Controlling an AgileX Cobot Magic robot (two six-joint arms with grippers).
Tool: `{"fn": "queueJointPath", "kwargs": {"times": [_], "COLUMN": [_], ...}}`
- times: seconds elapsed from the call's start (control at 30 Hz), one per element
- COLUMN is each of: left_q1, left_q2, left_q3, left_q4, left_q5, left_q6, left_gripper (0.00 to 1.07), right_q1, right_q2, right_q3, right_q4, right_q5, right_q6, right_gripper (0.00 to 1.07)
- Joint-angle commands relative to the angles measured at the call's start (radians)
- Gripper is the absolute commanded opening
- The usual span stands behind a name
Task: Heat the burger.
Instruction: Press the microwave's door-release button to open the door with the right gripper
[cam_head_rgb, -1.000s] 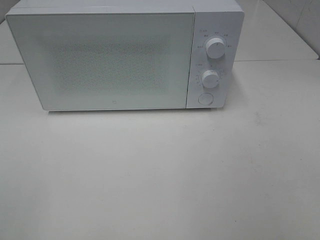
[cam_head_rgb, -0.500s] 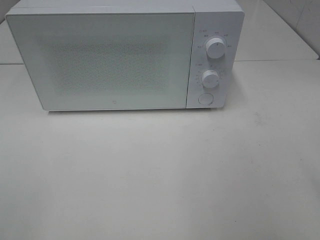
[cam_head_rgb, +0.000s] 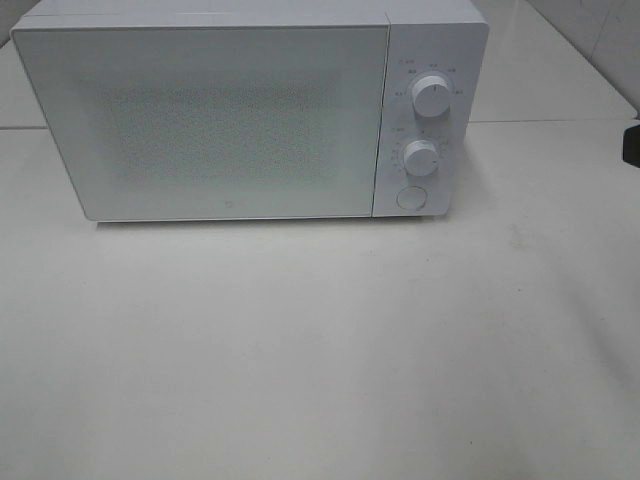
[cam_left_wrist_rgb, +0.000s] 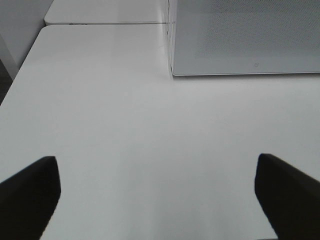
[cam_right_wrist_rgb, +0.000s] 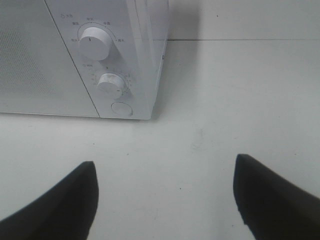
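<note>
White microwave (cam_head_rgb: 250, 110), door (cam_head_rgb: 200, 160) shut, on white table (cam_head_rgb: 320, 350)

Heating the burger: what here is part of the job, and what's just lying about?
Job: closed microwave; upper knob; lower knob; button; left gripper, right gripper, both open.
Lying about: just the table. No burger in view.

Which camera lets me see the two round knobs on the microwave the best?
The right wrist view. There the upper knob and lower knob look big, with the marks around them showing. The exterior high view shows both too, but smaller. The left wrist view shows only part of the microwave door, no knobs.
</note>
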Motion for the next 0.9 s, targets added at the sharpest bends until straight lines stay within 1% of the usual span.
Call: {"fn": "queueJointPath", "kwargs": {"times": [0.03, 0.2, 0.23, 0.27, 0.33, 0.37, 0.4, 0.47, 0.5, 0.53, 0.6, 0.67, 0.7, 0.73, 0.77, 0.8, 0.83, 0.87, 0.9], "left_q1": [0.003, 0.003, 0.003, 0.003, 0.003, 0.003, 0.003, 0.003, 0.003, 0.003, 0.003, 0.003, 0.003, 0.003, 0.003, 0.003, 0.003, 0.003, 0.003], "left_q2": [-0.003, -0.003, -0.003, -0.003, -0.003, -0.003, -0.003, -0.003, -0.003, -0.003, -0.003, -0.003, -0.003, -0.003, -0.003, -0.003, -0.003, -0.003, -0.003], "left_q3": [0.002, 0.002, 0.002, 0.002, 0.002, 0.002, 0.002, 0.002, 0.002, 0.002, 0.002, 0.002, 0.002, 0.002, 0.002, 0.002, 0.002, 0.002, 0.002], "left_q4": [-0.001, -0.001, -0.001, -0.001, -0.001, -0.001, -0.001, -0.001, -0.001, -0.001, -0.001, -0.001, -0.001, -0.001, -0.001, -0.001, -0.001, -0.001, -0.001], "left_q5": [-0.011, -0.011, -0.011, -0.011, -0.011, -0.011, -0.011, -0.011, -0.011, -0.011, -0.011, -0.011, -0.011, -0.011, -0.011, -0.011, -0.011, -0.011, -0.011], "left_q6": [-0.005, -0.005, -0.005, -0.005, -0.005, -0.005, -0.005, -0.005, -0.005, -0.005, -0.005, -0.005, -0.005, -0.005, -0.005, -0.005, -0.005, -0.005, -0.005], "left_gripper": [0.98, 0.98, 0.98, 0.98, 0.98, 0.98, 0.98, 0.98, 0.98, 0.98, 0.98, 0.98, 0.98, 0.98, 0.98, 0.98, 0.98, 0.98, 0.98], "right_q1": [-0.006, -0.006, -0.006, -0.006, -0.006, -0.006, -0.006, -0.006, -0.006, -0.006, -0.006, -0.006, -0.006, -0.004, -0.004, -0.004, -0.002, -0.002, -0.002], "right_q2": [0.052, 0.176, 0.176, 0.214, 0.234, 0.274, 0.274, 0.328, 0.328, 0.367, 0.387, 0.437, 0.437, 0.467, 0.484, 0.484, 0.519, 0.519, 0.550], "right_q3": [-0.006, -0.004, -0.004, -0.004, -0.004, -0.004, -0.004, -0.004, -0.004, -0.004, -0.004, 0.019, 0.019, 0.051, 0.068, 0.068, 0.098, 0.098, 0.124], "right_q4": [-0.007, -0.008, -0.008, -0.011, -0.015, -0.015, -0.015, -0.016, -0.016, -0.016, -0.016, -0.015, -0.015, -0.012, -0.006, -0.006, 0.016, 0.016, 0.053], "right_q5": [-0.070, -0.209, -0.209, -0.265, -0.287, -0.340, -0.340, -0.416, -0.416, -0.473, -0.496, -0.617, -0.617, -0.734, -0.792, -0.792, -0.888, -0.888, -0.972], "right_q6": [0.008, 0.009, 0.009, 0.009, 0.009, 0.008, 0.008, 0.008, 0.008, 0.008, 0.008, 0.008, 0.008, -0.001, -0.008, -0.008, -0.024, -0.024, -0.042], "right_gripper": [0.75, 0.75, 0.75, 0.75, 0.75, 0.75, 0.75, 0.75, 0.75, 0.75, 0.75, 0.75, 0.75, 0.75, 0.75, 0.75, 0.75, 0.75, 0.75]}}
